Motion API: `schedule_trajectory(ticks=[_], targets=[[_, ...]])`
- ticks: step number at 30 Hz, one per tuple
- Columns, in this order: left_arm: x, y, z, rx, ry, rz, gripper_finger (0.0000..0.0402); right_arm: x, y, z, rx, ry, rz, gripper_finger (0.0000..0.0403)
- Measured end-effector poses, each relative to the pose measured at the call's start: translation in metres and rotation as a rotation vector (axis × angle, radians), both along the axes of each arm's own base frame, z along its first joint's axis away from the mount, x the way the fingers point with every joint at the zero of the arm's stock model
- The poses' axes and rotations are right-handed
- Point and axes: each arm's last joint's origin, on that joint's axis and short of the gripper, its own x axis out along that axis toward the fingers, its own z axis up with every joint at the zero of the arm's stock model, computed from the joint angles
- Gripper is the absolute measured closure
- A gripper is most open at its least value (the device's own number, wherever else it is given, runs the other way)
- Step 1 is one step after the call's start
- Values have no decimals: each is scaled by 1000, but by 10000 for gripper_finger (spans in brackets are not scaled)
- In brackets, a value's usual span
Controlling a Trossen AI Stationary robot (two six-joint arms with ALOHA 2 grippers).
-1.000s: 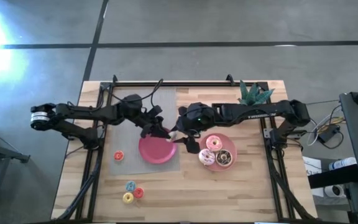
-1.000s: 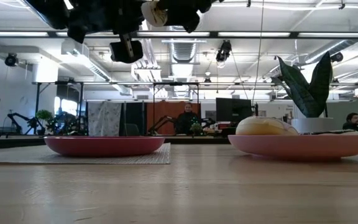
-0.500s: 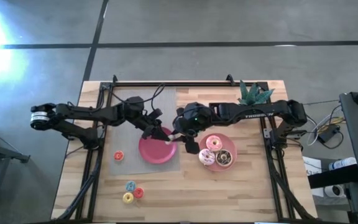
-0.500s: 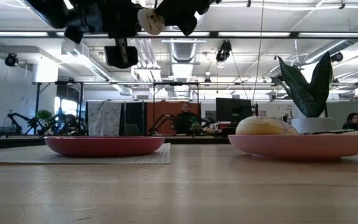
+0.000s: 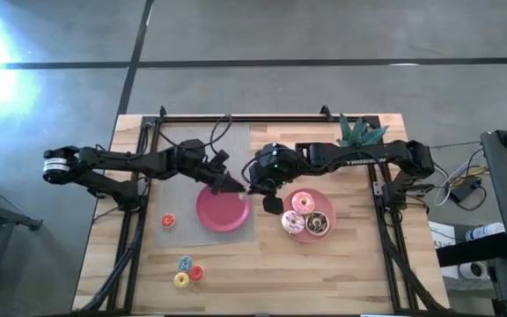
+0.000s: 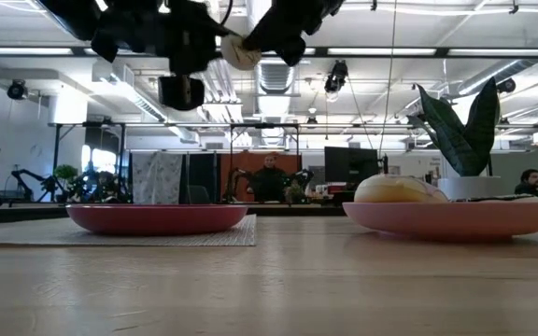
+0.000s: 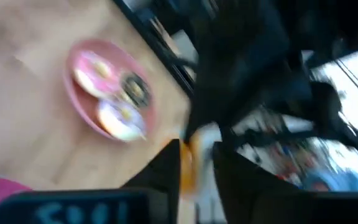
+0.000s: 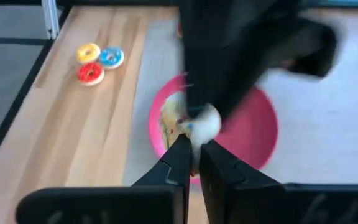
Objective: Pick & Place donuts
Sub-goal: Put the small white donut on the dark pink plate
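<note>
A small pale donut (image 6: 241,51) with an orange patch hangs in the air between my two grippers, above the right rim of the empty pink plate (image 5: 221,214). My left gripper (image 5: 232,186) comes from the left and its fingers stand apart on either side of the donut (image 7: 188,163). My right gripper (image 5: 252,188) comes from the right and is shut on the donut (image 8: 202,123). Three larger donuts (image 5: 304,214) lie on a second pink plate (image 5: 328,204). An orange donut (image 5: 167,221) lies on the grey mat, and blue, red and yellow ones (image 5: 188,271) lie on the wood. My left gripper has a finger (image 7: 166,168) on each side of the donut's orange part (image 7: 187,168); whether they touch it, I cannot tell. My right gripper pinches the pale donut's near part (image 8: 197,138) between its two fingers, coming slanted down from the table's right. The donut is lifted clear above the plate.
A grey mat (image 5: 183,151) lies under the empty plate. A green plant (image 5: 359,132) stands at the far right. Black frame rails (image 5: 139,220) run along both table sides. Bare wood lies along the near edge.
My right gripper has now shut on the donut. In the low view the donut sits a little lower than before. Both stay above the empty plate's rim.
</note>
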Motion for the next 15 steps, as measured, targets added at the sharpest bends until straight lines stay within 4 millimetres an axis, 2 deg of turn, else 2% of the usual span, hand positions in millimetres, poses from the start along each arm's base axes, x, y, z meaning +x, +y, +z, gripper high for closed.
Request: schedule_trajectory(ticks=[3,7,12,15], targets=[[0,2,-1,9,19,69,292,0,-1,-9,44,65,-19,385],[-5,-1,-2,0,63,55,247,6,-2,-22,103,124,-85,385],[-31,-18,-4,115,258,185,241,21,-3,-56,212,242,-222,385],[-52,-36,5,196,286,241,243,31,0,-79,253,292,-270,385]])
